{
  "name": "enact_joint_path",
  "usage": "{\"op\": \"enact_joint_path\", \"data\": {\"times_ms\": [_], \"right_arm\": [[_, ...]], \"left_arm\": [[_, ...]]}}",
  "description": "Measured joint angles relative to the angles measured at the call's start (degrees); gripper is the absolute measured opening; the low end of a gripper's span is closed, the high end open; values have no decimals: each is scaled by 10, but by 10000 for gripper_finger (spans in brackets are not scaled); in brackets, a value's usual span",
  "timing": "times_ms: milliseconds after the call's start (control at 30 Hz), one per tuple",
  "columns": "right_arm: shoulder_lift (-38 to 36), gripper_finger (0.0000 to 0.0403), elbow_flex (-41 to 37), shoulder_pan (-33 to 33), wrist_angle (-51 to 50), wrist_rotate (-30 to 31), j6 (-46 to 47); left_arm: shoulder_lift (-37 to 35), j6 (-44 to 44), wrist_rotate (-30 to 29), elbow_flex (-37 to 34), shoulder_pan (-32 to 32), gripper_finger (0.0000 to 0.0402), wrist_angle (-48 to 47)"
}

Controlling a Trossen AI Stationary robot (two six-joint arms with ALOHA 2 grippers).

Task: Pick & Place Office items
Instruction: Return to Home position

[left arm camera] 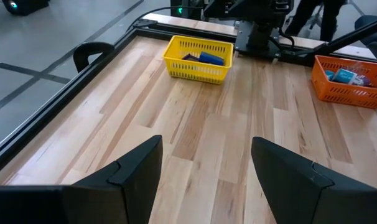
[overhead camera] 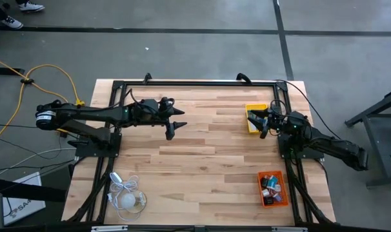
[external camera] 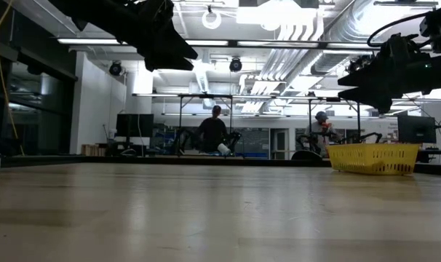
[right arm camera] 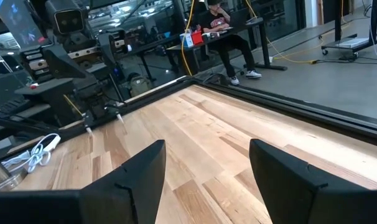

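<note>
The left gripper point(overhead camera: 176, 127) hangs above the table point(overhead camera: 202, 161) at about 11 o'clock from its centre. Its wrist view shows the two dark fingers point(left arm camera: 135, 168) spread wide, with only bare wood between them. The right gripper point(overhead camera: 259, 124) is at about 2 o'clock, over the near edge of the yellow basket point(overhead camera: 253, 107). Its fingers point(right arm camera: 139, 171) are also parted and hold nothing.

The office items point(overhead camera: 271, 185) lie heaped in the orange bin point(overhead camera: 273, 203), at about 4 o'clock on the table. That is roughly 6 o'clock from the right gripper and 4 o'clock from the left one, well apart from both. Teal, black, white and red bits show in the heap, but they are too small to name singly. One blue piece point(left arm camera: 207, 58) lies inside the yellow basket, just beside the right gripper.

A white bulb with a coiled cord point(overhead camera: 128, 198) sits at about 8 o'clock, far from either gripper.
</note>
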Motion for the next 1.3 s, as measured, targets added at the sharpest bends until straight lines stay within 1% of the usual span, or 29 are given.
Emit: {"op": "enact_joint_path", "data": {"times_ms": [333, 533, 667, 867, 1167, 1300], "right_arm": [[0, 219, 0, 0, 1, 0, 0], [0, 219, -1, 0, 2, 0, 0], [0, 219, -1, 0, 2, 1, 0], [0, 219, -1, 0, 2, 1, 0], [0, 219, -1, 0, 3, 2, 0], [0, 219, -1, 0, 3, 2, 0]], "left_arm": [[-8, -5, 0, 0, 0, 240, 0], [-55, 10, 0, 0, -2, 240, -12], [-96, 16, 0, -20, -12, 240, -11], [-190, 11, 0, -93, -24, 240, -13], [-378, 0, 0, -209, -25, 240, -8], [-444, -1, 0, -248, -25, 240, -9]]}}
